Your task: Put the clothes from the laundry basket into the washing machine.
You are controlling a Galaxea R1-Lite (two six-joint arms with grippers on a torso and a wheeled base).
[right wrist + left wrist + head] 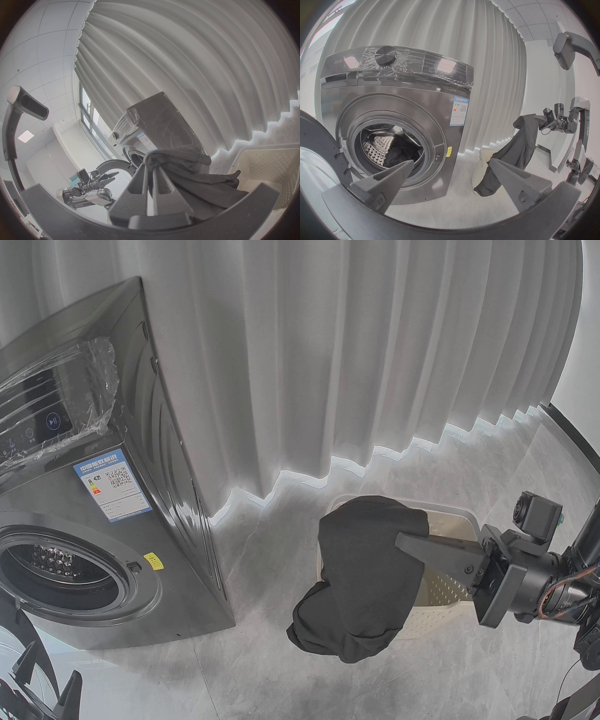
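My right pincer is clamped shut on a fold of a dark garment. I hold it high so the cloth hangs free above the laundry basket on the floor, but its lower end trails down outside the basket on the washer's side. I judge it needs more height to swing clear. My left pincer hangs wide apart and empty, low before the washing machine. The door stands open, and something dark already lies in the drum. A white curtain hangs behind.
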